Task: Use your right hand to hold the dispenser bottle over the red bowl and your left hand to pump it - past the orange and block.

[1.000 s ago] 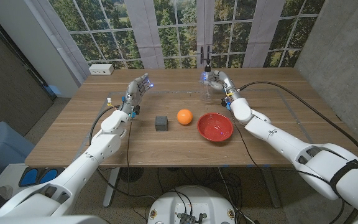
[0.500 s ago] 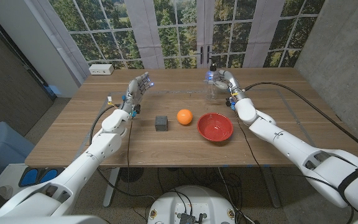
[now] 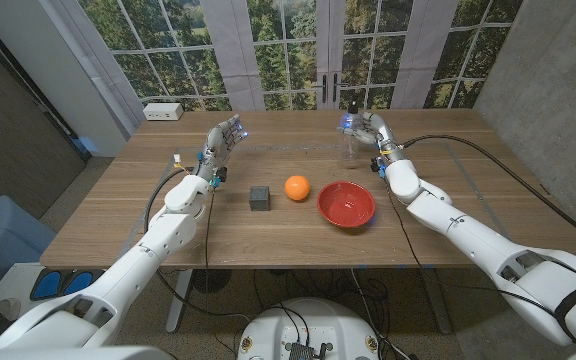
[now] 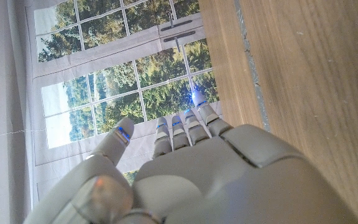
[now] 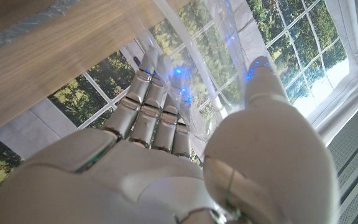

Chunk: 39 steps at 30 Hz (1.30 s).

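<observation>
The red bowl (image 3: 346, 204) sat nearest on the wooden table (image 3: 118, 210), just in front of the right forearm and nearer than the right hand (image 3: 366, 130); it was empty. To the bowl's left lay the orange (image 3: 297, 187), and further left the dark grey block (image 3: 259, 197), which sat nearer than the left hand (image 3: 220, 140) and slightly to its right. No writing could be read on any of these.

The left hand was raised above the table with its fingers (image 4: 185, 127) extended and slightly apart, holding nothing. Across the table, the right hand wrapped around the clear dispenser bottle (image 3: 349, 142), whose black pump top stuck up above the fingers (image 5: 151, 93); in the right wrist view the transparent body showed between fingers and thumb. The bottle was beyond the bowl, towards the far edge. No label was legible on it.

Beyond the left hand, near the far left corner, lay a white box (image 3: 163, 111) with markings too small to read.
</observation>
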{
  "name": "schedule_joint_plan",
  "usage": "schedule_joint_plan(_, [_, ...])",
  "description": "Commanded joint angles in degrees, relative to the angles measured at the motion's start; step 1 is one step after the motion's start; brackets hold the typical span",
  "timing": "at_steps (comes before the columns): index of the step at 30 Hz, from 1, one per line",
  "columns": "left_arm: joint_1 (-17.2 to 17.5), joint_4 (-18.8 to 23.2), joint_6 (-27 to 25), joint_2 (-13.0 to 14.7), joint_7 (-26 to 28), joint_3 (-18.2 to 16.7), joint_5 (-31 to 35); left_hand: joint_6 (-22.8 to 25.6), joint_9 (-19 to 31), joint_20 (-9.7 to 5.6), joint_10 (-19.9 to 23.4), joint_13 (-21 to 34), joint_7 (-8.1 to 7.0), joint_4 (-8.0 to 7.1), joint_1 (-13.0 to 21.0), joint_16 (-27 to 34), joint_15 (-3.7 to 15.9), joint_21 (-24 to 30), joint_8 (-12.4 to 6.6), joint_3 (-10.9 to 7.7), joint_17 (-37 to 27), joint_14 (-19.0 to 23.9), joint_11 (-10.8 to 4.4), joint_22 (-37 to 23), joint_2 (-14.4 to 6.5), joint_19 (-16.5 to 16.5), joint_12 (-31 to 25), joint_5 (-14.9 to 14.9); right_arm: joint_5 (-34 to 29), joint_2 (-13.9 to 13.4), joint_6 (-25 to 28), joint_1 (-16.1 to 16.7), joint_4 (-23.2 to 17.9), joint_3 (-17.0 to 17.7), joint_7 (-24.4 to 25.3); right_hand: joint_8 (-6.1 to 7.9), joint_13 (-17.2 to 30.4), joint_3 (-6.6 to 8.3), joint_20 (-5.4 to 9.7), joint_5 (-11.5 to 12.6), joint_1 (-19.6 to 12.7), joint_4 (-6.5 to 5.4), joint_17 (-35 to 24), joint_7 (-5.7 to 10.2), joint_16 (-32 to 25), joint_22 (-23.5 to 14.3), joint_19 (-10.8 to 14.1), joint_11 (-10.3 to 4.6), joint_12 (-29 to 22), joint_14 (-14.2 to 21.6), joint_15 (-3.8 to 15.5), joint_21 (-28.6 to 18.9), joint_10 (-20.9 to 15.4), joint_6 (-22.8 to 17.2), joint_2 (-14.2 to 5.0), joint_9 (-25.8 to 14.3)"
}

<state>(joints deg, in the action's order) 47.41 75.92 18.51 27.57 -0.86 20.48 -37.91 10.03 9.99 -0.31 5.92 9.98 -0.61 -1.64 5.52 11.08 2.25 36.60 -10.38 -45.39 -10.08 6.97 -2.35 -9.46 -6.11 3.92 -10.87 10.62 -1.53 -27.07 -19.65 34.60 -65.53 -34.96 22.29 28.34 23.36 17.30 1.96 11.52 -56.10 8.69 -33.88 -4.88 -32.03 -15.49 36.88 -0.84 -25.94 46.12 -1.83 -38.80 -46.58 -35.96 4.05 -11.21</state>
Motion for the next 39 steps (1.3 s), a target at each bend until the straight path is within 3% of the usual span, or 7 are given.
schedule_joint_plan(1, [0.7,1.4,0.1,0.3,0.7,-0.1,0.3,0.5,0.2,0.11,0.5,0.3,-0.23,0.12,-0.6,-0.2,0.62,-0.2,-0.24,-0.42,0.0,0.5,-0.03,-0.2,-2.9,0.6,-0.2,0.2,2.3,-0.6,-0.2,1.2,-1.2,1.9,-1.0,-0.11,0.2,0.31,8.58,0.6,-10.5,-0.47,-0.3,14.37,0.3,-0.1,-1.8,-10.3,0.3,12.9,15.16,-0.6,-10.4,-19.4,-11.16,-0.2])
schedule_joint_plan(19, [2.0,3.3,0.7,0.6,0.7,-0.2,0.4,0.5,0.2,0.21,0.6,0.3,-0.28,0.23,-0.8,-0.2,0.63,-0.7,-0.23,-0.49,0.0,0.6,0.14,-0.2,-2.9,0.8,-0.2,0.2,3.9,-2.4,3.8,4.1,-4.9,4.8,1.5,-0.64,0.4,-0.34,8.56,0.8,-10.7,-0.55,-1.0,14.56,1.2,0.2,-2.4,-10.36,1.0,13.0,15.17,-2.1,-10.7,-19.6,-11.21,-0.2])
schedule_joint_plan(27, [2.9,5.1,0.3,1.1,1.7,-0.4,0.5,0.6,0.2,0.25,0.7,0.3,-0.24,0.25,-0.8,-0.2,0.7,-0.9,-0.26,-0.49,0.0,0.7,0.02,-0.2,-2.8,0.9,-0.2,0.2,5.8,-4.8,6.7,5.8,-8.8,6.0,-0.8,-0.86,0.5,-0.65,8.59,0.8,-10.6,-0.67,-1.3,14.49,1.6,0.4,-2.8,-10.32,1.3,12.9,15.07,-2.6,-10.8,-19.6,-11.19,-0.2])
schedule_joint_plan(39, [2.9,5.7,0.0,1.2,1.6,-0.2,0.7,0.7,0.2,0.26,0.7,0.3,-0.24,0.27,-1.0,-0.2,0.7,-1.1,-0.26,-0.53,0.0,0.8,-0.11,-0.2,-2.8,1.0,-0.2,0.2,5.1,-6.4,7.4,8.4,-12.6,7.4,1.1,-1.17,0.8,-1.06,8.67,1.0,-10.7,-0.77,-1.6,14.41,2.3,0.6,-3.5,-10.35,1.7,12.6,15.1,-3.3,-10.7,-19.8,-11.21,-0.3])
